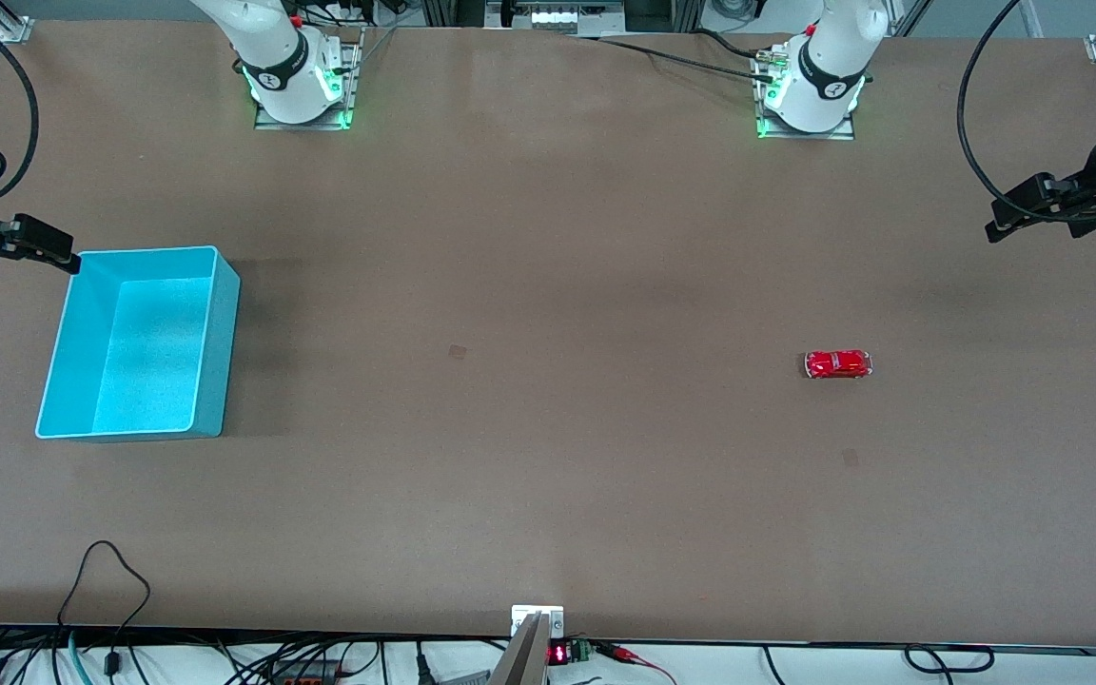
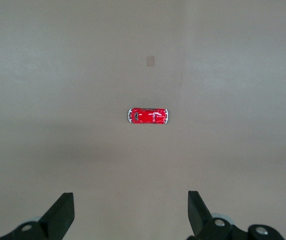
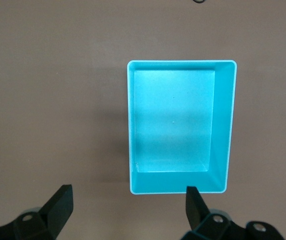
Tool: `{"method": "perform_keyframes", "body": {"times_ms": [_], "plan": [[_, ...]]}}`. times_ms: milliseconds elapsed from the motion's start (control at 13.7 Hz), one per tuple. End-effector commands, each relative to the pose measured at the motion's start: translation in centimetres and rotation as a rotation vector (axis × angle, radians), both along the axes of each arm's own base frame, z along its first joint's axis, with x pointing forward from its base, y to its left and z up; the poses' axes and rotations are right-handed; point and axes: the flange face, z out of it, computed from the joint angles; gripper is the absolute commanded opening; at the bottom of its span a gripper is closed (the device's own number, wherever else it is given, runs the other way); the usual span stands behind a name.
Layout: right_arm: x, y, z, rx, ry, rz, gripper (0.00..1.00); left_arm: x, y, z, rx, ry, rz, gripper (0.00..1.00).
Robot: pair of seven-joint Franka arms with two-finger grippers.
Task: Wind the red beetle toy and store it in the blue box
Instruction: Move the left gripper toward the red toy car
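Note:
The red beetle toy sits on its wheels on the brown table toward the left arm's end; it also shows in the left wrist view. The blue box stands empty toward the right arm's end and shows in the right wrist view. My left gripper is open and empty, up in the air at the table's end, apart from the toy; its jaws stand wide in its wrist view. My right gripper is open and empty, high above the box's corner farthest from the front camera.
The two arm bases stand at the table edge farthest from the front camera. Cables and a metal bracket lie along the nearest edge. A small dark mark is on the table's middle.

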Motion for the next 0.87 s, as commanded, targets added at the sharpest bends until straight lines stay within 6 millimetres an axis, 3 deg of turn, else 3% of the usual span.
{"method": "perform_keyframes", "body": {"times_ms": [0,218,437,655,801], "plan": [[-0.5,-0.1,0.2,0.006,0.003,-0.014,1.00,-0.9,-0.2,0.3,0.019,0.003,-0.016,1.00],[-0.3,-0.1,-0.1,0.006,0.006,-0.012,1.00,-0.8,-1.1,0.2,0.015,0.010,-0.024,1.00],[-0.2,-0.1,-0.4,0.007,0.014,-0.009,1.00,0.4,-1.8,-3.5,0.005,0.111,-0.031,1.00],[1.1,-0.5,-4.3,-0.003,0.082,-0.003,1.00,1.0,-1.6,-6.0,-0.056,0.183,-0.033,1.00],[0.9,-0.6,-4.8,-0.003,0.116,-0.003,1.00,1.2,-1.9,-8.8,-0.077,0.290,-0.116,1.00]]}}
